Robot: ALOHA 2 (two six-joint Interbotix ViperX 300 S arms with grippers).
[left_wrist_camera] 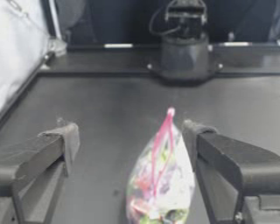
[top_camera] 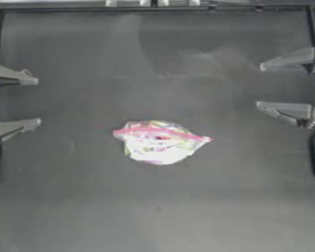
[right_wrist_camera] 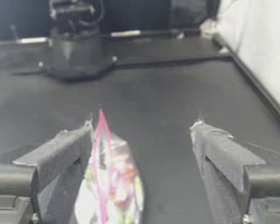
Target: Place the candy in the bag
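The bag (top_camera: 159, 142) stands plump in the middle of the table, clear plastic with a pink strip along its top and white, green and yellow inside. A small red patch (top_camera: 161, 138) shows through the plastic; I cannot tell whether it is the candy. No candy lies loose on the table. My left gripper (top_camera: 32, 101) is drawn back at the left edge, open and holding nothing. My right gripper (top_camera: 260, 85) is drawn back at the right edge, also open and holding nothing. Each wrist view shows the bag (left_wrist_camera: 160, 183) (right_wrist_camera: 110, 183) beyond its own spread jaws, apart from them.
The dark table (top_camera: 153, 206) has a raised rail along its far edge (top_camera: 153, 7). Each wrist view shows the opposite arm's base (left_wrist_camera: 184, 57) (right_wrist_camera: 75, 52) across the table. A white panel (left_wrist_camera: 14, 57) (right_wrist_camera: 259, 48) stands beside the table.
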